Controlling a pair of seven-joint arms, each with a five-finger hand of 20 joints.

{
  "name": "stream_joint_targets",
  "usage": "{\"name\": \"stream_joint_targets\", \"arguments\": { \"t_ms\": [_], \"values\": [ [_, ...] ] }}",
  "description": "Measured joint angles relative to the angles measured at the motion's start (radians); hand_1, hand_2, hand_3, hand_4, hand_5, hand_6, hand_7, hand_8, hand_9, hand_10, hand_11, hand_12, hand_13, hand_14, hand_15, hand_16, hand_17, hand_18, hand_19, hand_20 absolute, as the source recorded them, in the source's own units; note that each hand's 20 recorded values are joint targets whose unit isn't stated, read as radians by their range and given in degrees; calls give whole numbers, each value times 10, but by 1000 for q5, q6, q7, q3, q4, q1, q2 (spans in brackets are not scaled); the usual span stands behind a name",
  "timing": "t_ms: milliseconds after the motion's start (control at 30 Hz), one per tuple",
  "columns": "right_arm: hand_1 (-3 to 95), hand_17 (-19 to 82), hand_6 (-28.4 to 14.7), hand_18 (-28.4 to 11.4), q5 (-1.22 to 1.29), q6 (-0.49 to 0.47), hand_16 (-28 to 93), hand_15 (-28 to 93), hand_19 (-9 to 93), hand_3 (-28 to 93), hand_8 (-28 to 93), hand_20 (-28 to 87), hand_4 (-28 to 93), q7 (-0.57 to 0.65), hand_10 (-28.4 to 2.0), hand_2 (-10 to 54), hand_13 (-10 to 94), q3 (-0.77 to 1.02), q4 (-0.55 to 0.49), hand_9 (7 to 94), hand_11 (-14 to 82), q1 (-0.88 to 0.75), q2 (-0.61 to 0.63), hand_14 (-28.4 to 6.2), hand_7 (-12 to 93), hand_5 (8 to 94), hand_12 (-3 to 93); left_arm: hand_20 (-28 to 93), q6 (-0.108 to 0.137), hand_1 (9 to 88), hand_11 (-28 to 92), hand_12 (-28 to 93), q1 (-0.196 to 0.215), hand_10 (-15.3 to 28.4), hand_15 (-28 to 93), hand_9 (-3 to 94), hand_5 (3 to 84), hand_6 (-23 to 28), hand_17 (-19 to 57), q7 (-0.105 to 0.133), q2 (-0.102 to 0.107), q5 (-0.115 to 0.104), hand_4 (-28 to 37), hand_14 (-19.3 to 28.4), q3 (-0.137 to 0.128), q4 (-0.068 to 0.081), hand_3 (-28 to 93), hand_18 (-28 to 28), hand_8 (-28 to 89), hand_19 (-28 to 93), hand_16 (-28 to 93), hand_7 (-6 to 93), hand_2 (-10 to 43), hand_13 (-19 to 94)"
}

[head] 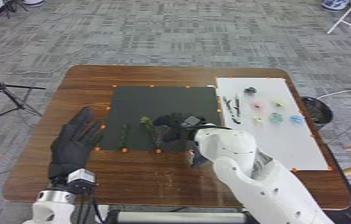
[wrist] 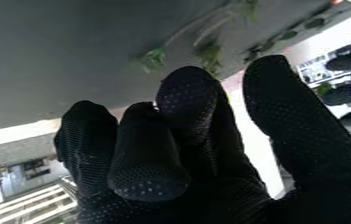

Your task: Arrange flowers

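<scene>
Over the black mat [head: 136, 110], my right hand [head: 177, 121] is just right of a leafy green stem [head: 148, 126]. Its fingers are loosely bent, and I see nothing held in them. A thinner green stem [head: 123, 136] lies farther left on the mat. The right wrist view has my right hand [wrist: 189, 115] with slightly spread fingers, and green sprigs [wrist: 154, 59] beyond the fingertips. My left hand [head: 70, 145] is held flat with straight fingers left of the mat. Small pink, green and blue flowers [head: 276, 118] and dark stems [head: 234, 110] lie on the white sheet.
Orange markers line the edges of the mat and the white sheet [head: 300, 155]. The brown table [head: 145, 180] extends around both. A dark round bin [head: 317, 111] stands past the right edge, and a black tripod [head: 10, 92] stands on the left.
</scene>
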Motion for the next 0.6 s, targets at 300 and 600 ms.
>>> {"name": "stream_joint_targets", "arguments": {
  "t_ms": [300,600],
  "values": [
    [277,515,-25,-206,13,115,309,845,932,772,-93,695,-210,-9,-139,29,810,22,-6,744,630,3,-4,-54,133,453,302,67,4,226,127,197,-31,95,77,170,221,22,-187,-4,-1,0,-283,138,6,14,670,205,-116,355,91,227,-74,143],
    [557,512,-25,-182,-30,318,308,841,932,126,-150,698,-169,225,-122,-16,810,45,22,768,628,72,67,-49,533,675,302,67,10,226,127,196,17,95,77,170,222,23,-187,6,-8,0,-283,138,-3,-15,670,205,-115,356,90,228,-74,144]
  ]
}}
